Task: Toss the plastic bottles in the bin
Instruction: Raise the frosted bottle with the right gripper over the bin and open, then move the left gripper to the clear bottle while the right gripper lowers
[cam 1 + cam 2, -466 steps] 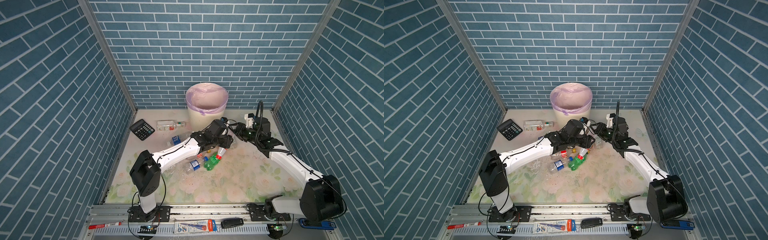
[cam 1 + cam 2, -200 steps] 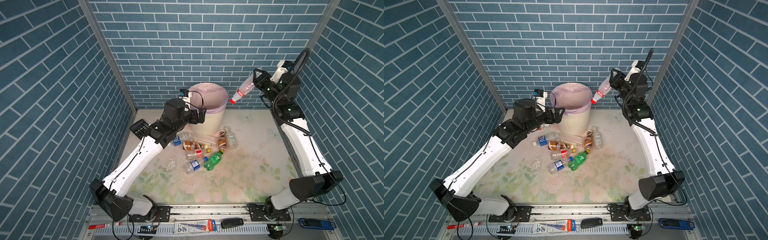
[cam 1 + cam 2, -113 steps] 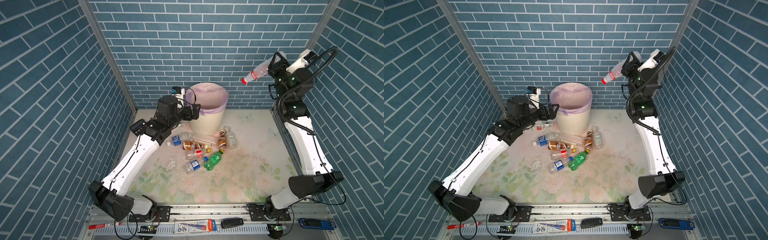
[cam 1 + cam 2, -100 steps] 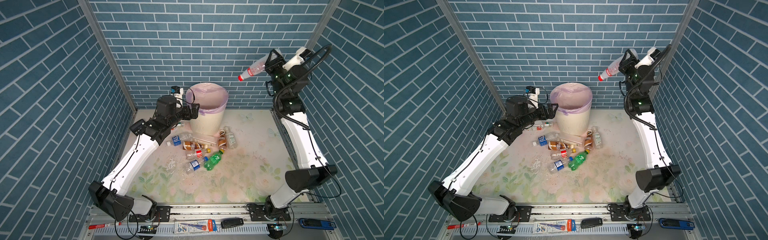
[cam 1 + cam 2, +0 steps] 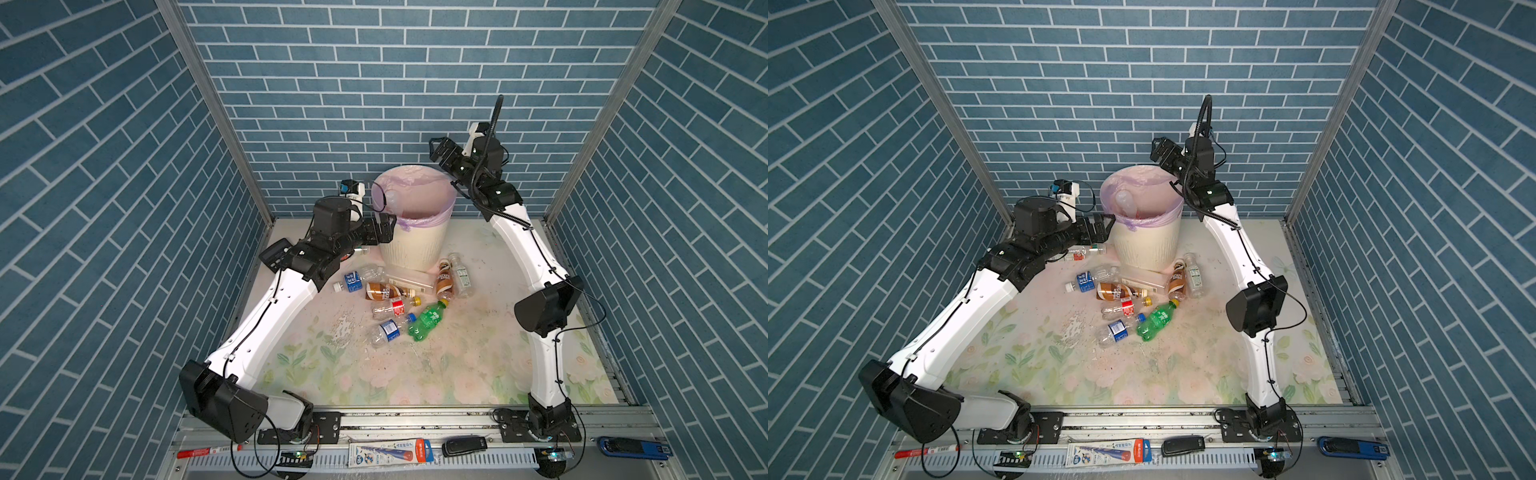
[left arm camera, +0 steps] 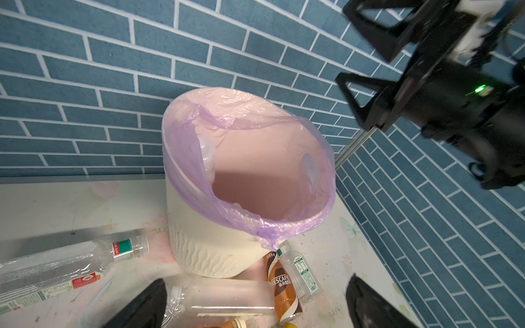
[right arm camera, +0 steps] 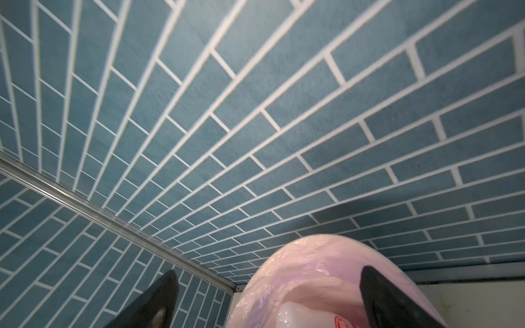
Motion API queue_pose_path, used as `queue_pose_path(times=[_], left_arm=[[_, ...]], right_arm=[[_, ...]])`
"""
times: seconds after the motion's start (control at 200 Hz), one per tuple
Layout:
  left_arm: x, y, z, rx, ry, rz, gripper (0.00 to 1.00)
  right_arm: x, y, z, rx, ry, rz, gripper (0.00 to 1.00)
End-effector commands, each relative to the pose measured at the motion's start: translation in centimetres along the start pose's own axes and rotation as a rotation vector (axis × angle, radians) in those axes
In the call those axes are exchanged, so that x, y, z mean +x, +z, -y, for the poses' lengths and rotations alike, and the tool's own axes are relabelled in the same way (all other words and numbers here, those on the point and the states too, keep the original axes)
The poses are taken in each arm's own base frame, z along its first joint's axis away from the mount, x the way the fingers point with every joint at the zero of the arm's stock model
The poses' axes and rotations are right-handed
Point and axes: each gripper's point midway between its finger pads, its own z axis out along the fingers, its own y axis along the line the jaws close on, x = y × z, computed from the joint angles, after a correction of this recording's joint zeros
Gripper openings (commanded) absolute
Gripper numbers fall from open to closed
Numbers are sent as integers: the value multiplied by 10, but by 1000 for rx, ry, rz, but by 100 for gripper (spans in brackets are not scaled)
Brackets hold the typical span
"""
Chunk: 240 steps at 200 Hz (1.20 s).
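Note:
The bin [image 5: 411, 249] [image 5: 1146, 245] stands at the back wall, its lilac bag over the rim. My right gripper [image 5: 440, 151] [image 5: 1160, 151] [image 7: 268, 271] hangs open just above the bin's right rim, holding nothing. A clear bottle [image 5: 392, 198] [image 5: 1125, 199] [image 7: 301, 315] lies inside against the bag. My left gripper [image 5: 384, 226] [image 5: 1102, 224] [image 6: 255, 284] is open beside the bin's left wall, empty. Several plastic bottles lie on the floor in front of the bin, among them a green one [image 5: 428, 320] and a brown-labelled one [image 5: 386, 291] [image 6: 281, 286].
A long clear bottle [image 6: 71, 261] lies left of the bin, behind my left arm. The black calculator [image 5: 272, 253] is partly hidden under that arm. A red marker [image 5: 203, 451] and small tools lie on the front rail. Blue brick walls close in three sides.
My right arm rose from low in front of the bin to just above it, and its gripper opened. The red-capped bottle it held now lies in the bin. The left arm rose and moved left.

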Motion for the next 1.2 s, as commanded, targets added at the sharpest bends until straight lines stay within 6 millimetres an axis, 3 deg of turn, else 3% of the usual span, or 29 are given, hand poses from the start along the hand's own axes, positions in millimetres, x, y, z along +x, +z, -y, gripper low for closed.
queue_pose_path(times=[0.0, 0.24, 0.39, 0.55, 0.735, 0.895, 1.045, 1.195], left_arm=[[-2, -10, 2, 12, -10, 10, 99], [2, -13, -2, -5, -28, 2, 99], [6, -13, -15, -73, -34, -21, 99], [10, -14, -43, -179, -101, -27, 99], [15, -15, -90, -289, -277, 11, 99], [25, -15, -141, -400, -523, 58, 99], [38, -8, -172, -496, -680, 31, 99], [57, 1, -202, -610, -821, 21, 99]], right_arm=[[-54, -43, -40, -88, -35, 113, 99], [-57, -62, -41, -70, -65, 105, 99], [-55, -76, -39, -43, -117, 76, 99], [-39, -89, -32, -17, -199, 3, 99], [-11, -107, -20, -12, -281, -93, 99], [37, -123, -18, -58, -407, -225, 99], [88, -138, -26, -122, -540, -324, 99], [151, -149, -39, -240, -652, -419, 99]])
